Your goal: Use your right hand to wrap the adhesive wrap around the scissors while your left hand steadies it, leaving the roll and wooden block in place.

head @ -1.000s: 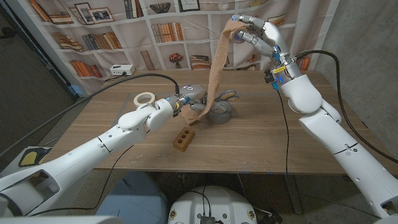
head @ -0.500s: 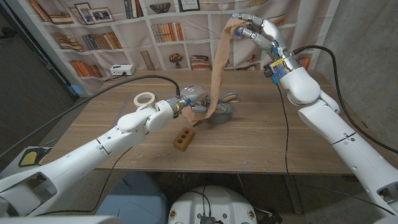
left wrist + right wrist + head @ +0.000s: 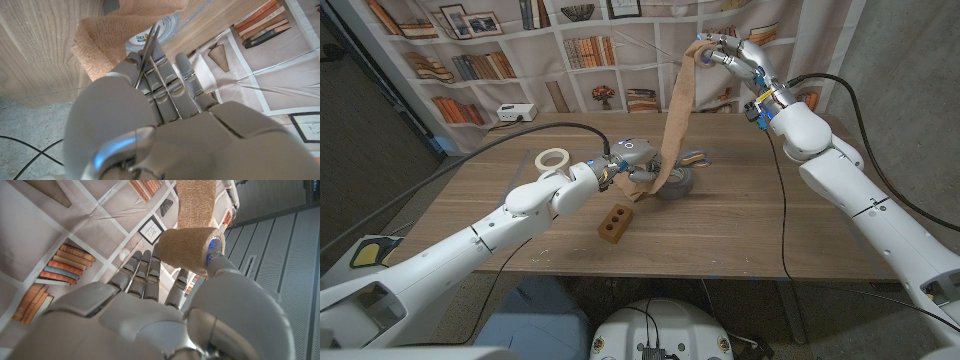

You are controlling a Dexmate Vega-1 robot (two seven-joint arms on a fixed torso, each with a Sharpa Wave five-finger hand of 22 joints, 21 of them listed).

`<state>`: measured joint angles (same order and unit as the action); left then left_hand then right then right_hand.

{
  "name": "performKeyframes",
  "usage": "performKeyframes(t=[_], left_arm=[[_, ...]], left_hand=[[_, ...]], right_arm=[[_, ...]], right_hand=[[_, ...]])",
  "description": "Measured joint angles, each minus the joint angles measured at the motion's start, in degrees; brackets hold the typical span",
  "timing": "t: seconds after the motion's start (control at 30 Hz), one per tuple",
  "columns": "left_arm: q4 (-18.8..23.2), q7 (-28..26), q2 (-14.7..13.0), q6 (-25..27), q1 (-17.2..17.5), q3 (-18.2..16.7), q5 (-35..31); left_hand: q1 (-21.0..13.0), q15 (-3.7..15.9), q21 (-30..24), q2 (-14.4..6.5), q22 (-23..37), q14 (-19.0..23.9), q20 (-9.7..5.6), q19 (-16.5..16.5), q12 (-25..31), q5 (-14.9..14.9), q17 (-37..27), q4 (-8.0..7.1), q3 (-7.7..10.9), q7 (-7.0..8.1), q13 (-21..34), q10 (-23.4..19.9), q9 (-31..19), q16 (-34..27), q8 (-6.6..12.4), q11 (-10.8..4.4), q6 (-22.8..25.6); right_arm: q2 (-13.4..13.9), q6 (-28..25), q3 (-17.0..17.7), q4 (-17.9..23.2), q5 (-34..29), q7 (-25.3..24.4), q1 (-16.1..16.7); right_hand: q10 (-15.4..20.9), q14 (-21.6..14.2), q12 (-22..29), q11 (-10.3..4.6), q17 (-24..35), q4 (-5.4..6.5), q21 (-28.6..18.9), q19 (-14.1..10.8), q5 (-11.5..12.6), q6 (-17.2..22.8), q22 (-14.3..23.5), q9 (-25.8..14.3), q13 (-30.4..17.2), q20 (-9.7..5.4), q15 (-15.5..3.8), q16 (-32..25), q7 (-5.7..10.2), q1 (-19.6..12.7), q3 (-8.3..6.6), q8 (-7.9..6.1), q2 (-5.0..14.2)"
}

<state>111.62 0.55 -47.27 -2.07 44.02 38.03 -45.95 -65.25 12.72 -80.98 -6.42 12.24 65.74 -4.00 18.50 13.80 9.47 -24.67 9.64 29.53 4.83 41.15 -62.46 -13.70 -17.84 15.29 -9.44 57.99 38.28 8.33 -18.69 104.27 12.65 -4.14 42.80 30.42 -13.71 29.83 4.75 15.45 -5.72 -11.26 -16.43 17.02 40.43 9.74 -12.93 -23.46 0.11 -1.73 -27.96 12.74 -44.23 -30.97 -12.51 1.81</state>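
Right hand (image 3: 735, 55) grips the wrap (image 3: 672, 120) high above the scissors (image 3: 688, 157), which the left hand (image 3: 632, 160) clasps beside the block (image 3: 615, 223).

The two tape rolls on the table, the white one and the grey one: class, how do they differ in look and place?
The white roll is pale, thin-walled, and lies alone on bare wood on the robot's left. The grey roll is darker and thicker-walled, and lies near the middle, partly hidden behind the tan adhesive wrap and close to the left hand. Both lie flat on the table, hole upward, and neither is held.
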Motion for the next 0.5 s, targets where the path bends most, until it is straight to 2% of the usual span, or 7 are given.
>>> performKeyframes(t=[0.33,0.5], left_arm=[[0.67,-0.20,-0.17,-0.35,0.90,-0.71,-0.75],[1.02,-0.30,-0.18,-0.57,1.38,-1.08,-0.29]], left_hand=[[0.11,0.00,-0.44,-0.11,-0.27,0.00,0.32,-0.31,-0.13,0.00,-0.19,-0.11,0.11,0.08,0.00,0.00,-0.30,0.10,0.00,0.00,-0.09],[0.25,0.20,-0.44,-0.25,-0.53,0.21,0.32,-0.31,-0.18,0.00,-0.17,-0.12,0.12,0.08,0.08,0.00,-0.30,0.16,0.00,0.00,-0.09]], right_arm=[[0.49,-2.73,-1.04,-3.55,1.76,0.20,-1.79],[0.89,-3.62,-1.94,-7.08,2.55,0.39,-3.20]], right_hand=[[-0.06,0.30,-0.22,-0.07,0.00,0.00,0.00,0.00,0.00,0.00,0.00,-0.28,0.00,0.00,-0.08,0.00,0.00,0.06,0.00,0.21,0.06],[-0.06,0.39,-0.43,-0.08,0.00,-0.01,0.00,0.00,0.00,0.00,0.00,-0.28,0.00,-0.01,0.00,0.00,0.00,0.07,-0.01,0.22,0.07]])
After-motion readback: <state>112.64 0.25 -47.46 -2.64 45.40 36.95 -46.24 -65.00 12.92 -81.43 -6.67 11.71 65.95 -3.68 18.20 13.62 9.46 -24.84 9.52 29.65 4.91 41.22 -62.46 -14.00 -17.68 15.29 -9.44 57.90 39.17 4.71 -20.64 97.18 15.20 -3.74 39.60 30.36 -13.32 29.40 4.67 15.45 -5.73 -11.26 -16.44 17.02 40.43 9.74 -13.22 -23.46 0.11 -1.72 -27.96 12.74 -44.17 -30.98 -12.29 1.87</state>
